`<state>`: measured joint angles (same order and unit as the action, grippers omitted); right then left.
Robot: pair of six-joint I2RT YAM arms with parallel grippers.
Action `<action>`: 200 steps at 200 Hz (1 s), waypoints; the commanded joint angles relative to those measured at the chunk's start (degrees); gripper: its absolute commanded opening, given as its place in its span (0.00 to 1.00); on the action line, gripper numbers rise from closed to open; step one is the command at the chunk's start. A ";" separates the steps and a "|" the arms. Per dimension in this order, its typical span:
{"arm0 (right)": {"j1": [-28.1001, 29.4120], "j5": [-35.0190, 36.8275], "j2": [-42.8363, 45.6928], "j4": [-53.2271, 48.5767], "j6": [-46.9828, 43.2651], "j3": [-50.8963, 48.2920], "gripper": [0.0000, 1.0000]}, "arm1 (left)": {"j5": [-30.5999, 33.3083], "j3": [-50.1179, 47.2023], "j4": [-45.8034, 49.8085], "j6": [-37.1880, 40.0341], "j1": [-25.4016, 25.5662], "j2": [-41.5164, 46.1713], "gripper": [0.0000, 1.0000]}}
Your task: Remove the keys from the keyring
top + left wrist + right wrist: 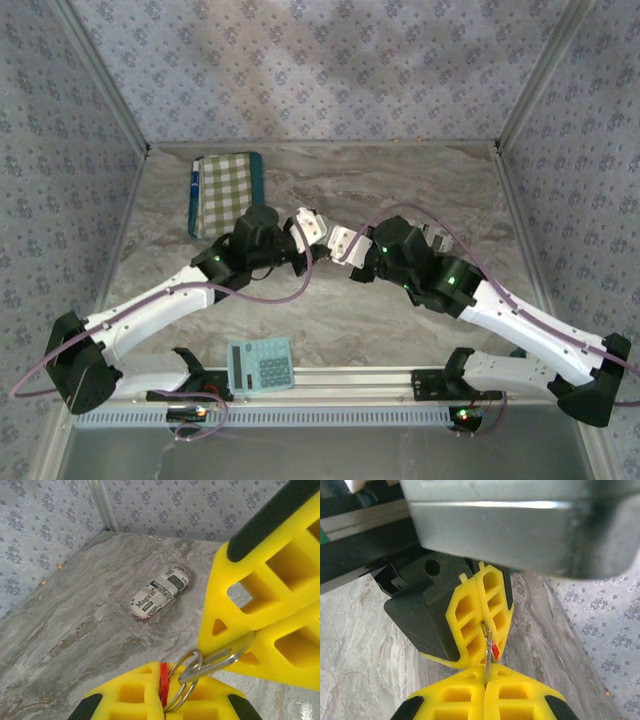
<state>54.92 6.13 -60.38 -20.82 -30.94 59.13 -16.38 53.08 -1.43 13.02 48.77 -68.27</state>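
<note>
Both arms reach in over the grey marbled table (400,180) and meet above its middle, tip to tip. The left jaws are closed tight. Their yellow fingers (135,695) pinch the keyring (163,684), with a tiny bright red oblong piece standing on edge in the grip. From that same grip the silver wire keyring (191,653) loops upward, held clear of the table. The key, a flat silver metal blade (227,655), hangs on the keyring and runs across to the right jaws, which are pressed together on its far end. From the right wrist you see the blade edge-on, clamped in the seam, with the speck of red just beside it against the left jaws.

Beyond the jaws a small oblong bundle printed like newspaper (160,592) lies flat on the table, well apart from them. A green-and-white checked cloth with a teal edge (225,193) lies toward the far left. A teal calculator (260,365) sits at the near edge, by the left arm's base.
</note>
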 commanded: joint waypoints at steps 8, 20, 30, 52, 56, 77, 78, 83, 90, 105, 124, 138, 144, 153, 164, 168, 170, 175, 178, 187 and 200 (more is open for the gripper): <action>2.29 -20.04 -4.97 5.73 2.53 -3.40 0.00 | -12.49 2.39 -20.61 0.68 3.84 3.38 0.00; 2.48 -19.65 -4.94 5.89 2.00 -3.67 0.00 | -12.59 2.13 -20.71 0.78 3.83 3.50 0.00; 2.77 -18.14 -5.46 5.25 0.74 -3.36 0.00 | -12.83 2.11 -20.98 0.55 3.85 3.41 0.00; 4.91 -12.49 -7.45 4.05 -3.09 -2.67 0.00 | -13.41 2.49 -20.98 0.28 3.83 2.84 0.00; 5.06 -12.15 -7.55 4.22 -3.44 -2.62 0.00 | -13.50 2.52 -21.08 0.17 3.79 2.79 0.00; 5.30 -10.76 -8.18 4.90 -3.97 -2.27 0.00 | -13.81 2.55 -21.09 -0.08 3.83 2.63 0.00; 5.34 -10.73 -8.31 4.73 -3.96 -2.18 0.00 | -13.87 2.55 -21.04 -0.09 3.81 2.62 0.00; 5.29 -10.73 -8.87 3.97 -3.86 -1.62 0.00 | -14.10 2.63 -20.98 -0.06 3.84 2.62 0.00; 5.01 -11.68 -9.67 2.65 -3.05 -0.63 0.00 | -14.18 2.85 -20.85 -0.25 3.87 2.51 0.00; 3.19 -17.40 -9.92 3.27 2.10 0.39 0.00 | -14.56 3.17 -20.55 -0.10 4.00 2.29 0.00; 0.12 -24.06 -8.29 9.14 9.32 -0.89 0.00 | -14.73 3.06 -20.72 -0.11 3.98 2.19 0.00; 0.39 -24.65 -7.65 9.99 8.56 -1.31 0.00 | -14.64 2.91 -20.65 -0.10 3.97 2.26 0.00; 1.29 -23.21 -7.79 9.40 6.76 -1.26 0.00 | -14.69 2.91 -20.66 -0.05 3.96 2.31 0.00; 2.78 -20.18 -8.90 6.89 3.54 -0.73 0.00 | -14.80 2.89 -20.66 0.05 3.96 2.28 0.00; 3.72 -17.68 -10.28 4.42 0.94 -0.20 0.00 | -14.90 2.86 -20.65 0.13 3.96 2.42 0.00; 4.05 -17.22 -10.55 4.16 0.19 -0.33 0.00 | -14.98 2.81 -20.63 0.21 3.96 2.44 0.00; 4.21 -16.92 -10.62 4.13 -0.17 -0.62 0.00 | -14.99 2.77 -20.70 0.18 4.00 2.51 0.00; 4.49 -16.14 -10.57 4.66 -0.87 -1.28 0.00 | -15.06 2.74 -20.70 0.17 3.96 2.68 0.00; 4.63 -15.74 -10.52 5.14 -1.16 -1.77 0.00 | -15.11 2.73 -20.62 0.24 3.99 2.63 0.00; 4.93 -14.82 -10.61 5.44 -2.39 -2.59 0.00 | -15.16 2.67 -20.44 0.26 4.02 2.90 0.00; 5.87 -12.18 -11.28 4.27 -5.17 -3.31 0.00 | -15.17 2.62 -20.35 0.25 4.03 3.21 0.00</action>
<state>54.28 4.95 -64.14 -15.97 -28.38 59.72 -13.69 52.12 -2.22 12.38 47.62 -66.52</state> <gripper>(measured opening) 0.051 0.066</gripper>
